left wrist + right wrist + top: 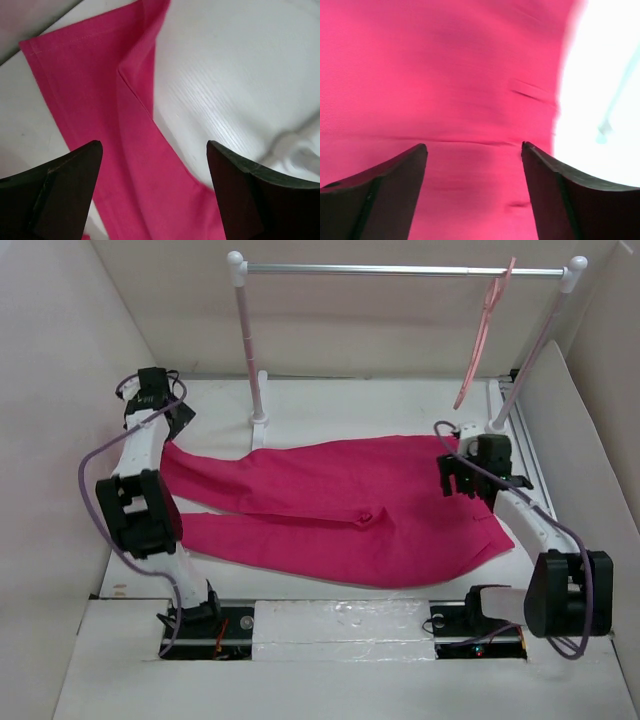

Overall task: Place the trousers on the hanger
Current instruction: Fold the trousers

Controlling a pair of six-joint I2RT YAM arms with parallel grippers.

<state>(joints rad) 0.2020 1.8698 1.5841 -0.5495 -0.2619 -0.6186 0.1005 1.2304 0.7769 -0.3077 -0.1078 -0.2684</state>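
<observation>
The magenta-pink trousers [330,508] lie flat on the white table, legs pointing left, waist at the right. The pale-pink hanger [482,335] hangs by its hook from the right part of the silver rail. My left gripper [172,420] is open and empty, hovering over the upper leg's hem end; the left wrist view shows the gripper [155,150] above that pink leg [125,130]. My right gripper [452,472] is open and empty over the waist; in the right wrist view the gripper [474,147] is just above the fabric [445,80] near its edge.
The garment rail [400,270] stands on two pale-pink posts at the back, its left post base [259,420] near the upper leg. White walls enclose the table on left, back and right. Purple cables loop off both arms.
</observation>
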